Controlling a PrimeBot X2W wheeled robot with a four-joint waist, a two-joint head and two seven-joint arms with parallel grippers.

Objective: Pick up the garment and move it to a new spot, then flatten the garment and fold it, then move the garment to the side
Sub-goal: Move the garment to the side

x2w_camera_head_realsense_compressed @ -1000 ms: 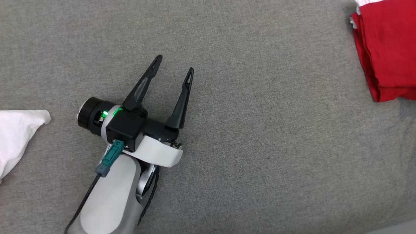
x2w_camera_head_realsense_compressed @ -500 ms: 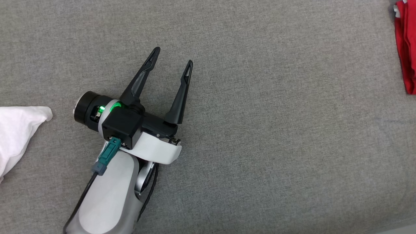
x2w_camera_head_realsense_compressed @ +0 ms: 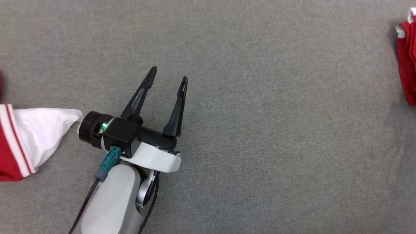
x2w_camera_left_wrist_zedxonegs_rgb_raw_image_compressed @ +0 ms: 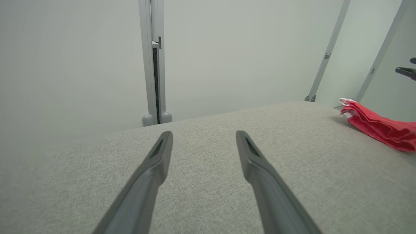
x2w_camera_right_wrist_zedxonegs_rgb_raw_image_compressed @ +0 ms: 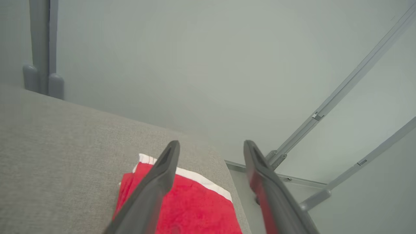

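Evidently the folded red garment (x2w_camera_right_wrist_zedxonegs_rgb_raw_image_compressed: 195, 208) is set aside at the right edge of the table (x2w_camera_head_realsense_compressed: 260, 130), the right gripper (x2w_camera_right_wrist_zedxonegs_rgb_raw_image_compressed: 211, 144) and left gripper (x2w_camera_head_realsense_compressed: 168, 74) are held spread and empty, and little is judged left.

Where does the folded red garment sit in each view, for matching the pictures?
Head view: folded red garment at the right edge, upper part.
Left wrist view: right edge, mid-height, near the surface's far edge.
Right wrist view: bottom centre, by the surface's corner.
Shared landmark: the grey fabric surface it lies on.
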